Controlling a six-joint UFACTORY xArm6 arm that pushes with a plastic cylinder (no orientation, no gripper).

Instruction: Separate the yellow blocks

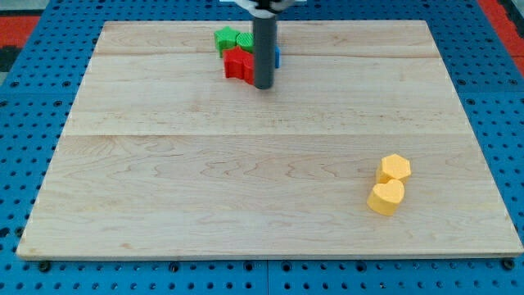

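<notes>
Two yellow blocks sit touching at the view's lower right: a yellow hexagon block (395,168) and, just below and left of it, a yellow heart block (386,197). My tip (263,85) rests on the board near the view's top centre, far up and left of the yellow blocks. It stands right beside a red block (238,64).
Next to the rod at the view's top are two green blocks (227,38) (245,40) above the red one, and a blue block (277,57) mostly hidden behind the rod. The wooden board (205,180) lies on a blue pegboard table (24,164).
</notes>
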